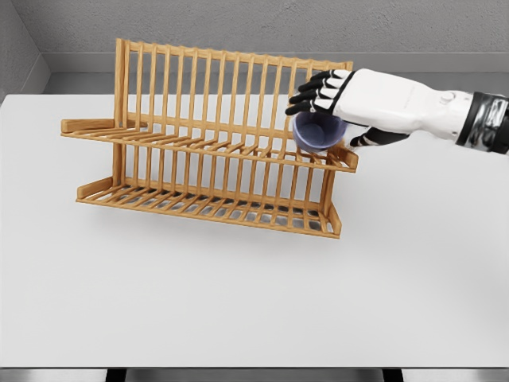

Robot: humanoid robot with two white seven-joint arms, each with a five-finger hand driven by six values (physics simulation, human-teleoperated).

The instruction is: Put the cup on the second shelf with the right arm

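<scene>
One white tabletop (pixel 238 302); one wooden two-tier rack (pixel 207 151); right hand (pixel 338 111) curled round purple cup (pixel 318 131), tilted at the upper shelf's right end; advised: level cup, seat base squarely on slats before loosening fingers

White table (pixel 238 302) fills most of view, front edge w/ dark legs (pixel 116 375) below. Grey textured wall (pixel 262 24) behind, wall at left too. Grey floor strip btwn. Light even, soft shadows.
</scene>
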